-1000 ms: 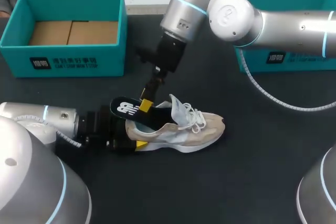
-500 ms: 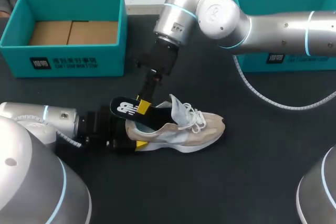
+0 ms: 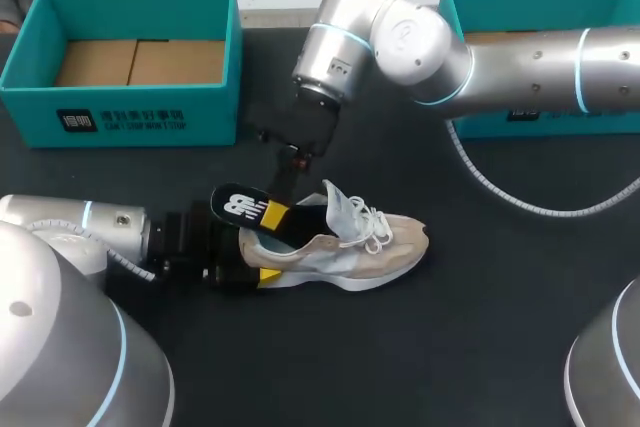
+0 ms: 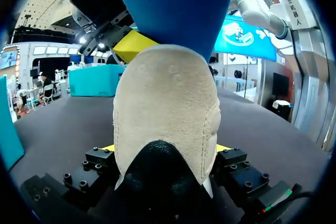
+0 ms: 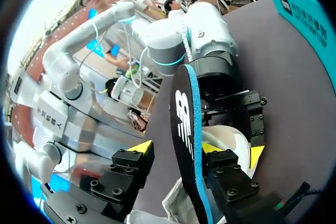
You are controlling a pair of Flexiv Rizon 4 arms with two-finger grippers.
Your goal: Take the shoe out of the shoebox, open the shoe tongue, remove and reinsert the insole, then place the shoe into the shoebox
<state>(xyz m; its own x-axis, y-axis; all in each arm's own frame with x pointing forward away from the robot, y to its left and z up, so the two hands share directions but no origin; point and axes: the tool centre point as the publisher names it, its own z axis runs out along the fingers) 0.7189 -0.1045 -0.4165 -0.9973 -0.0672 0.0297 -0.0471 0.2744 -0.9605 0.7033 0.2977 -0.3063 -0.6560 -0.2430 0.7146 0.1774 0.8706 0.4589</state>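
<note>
**Insole sticking out, shoe outside the boxes**

One shoe (image 3: 350, 247) lies on the surface (image 3: 480, 327), outside the two teal shoeboxes (image 3: 150, 117) (image 3: 580, 119), which carry black print. Left end effector (image 4: 165, 149) pinches its heel; only the left wrist view shows both tips. Right end effector (image 5: 173, 147) is spread around the one insole (image 3: 250, 212), which has a white logo. The right wrist view shows a gap at one finger.

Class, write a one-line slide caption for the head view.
Left gripper clamps the beige lace-up sneaker at its heel; right gripper straddles the black blue-edged insole protruding from it.
</note>
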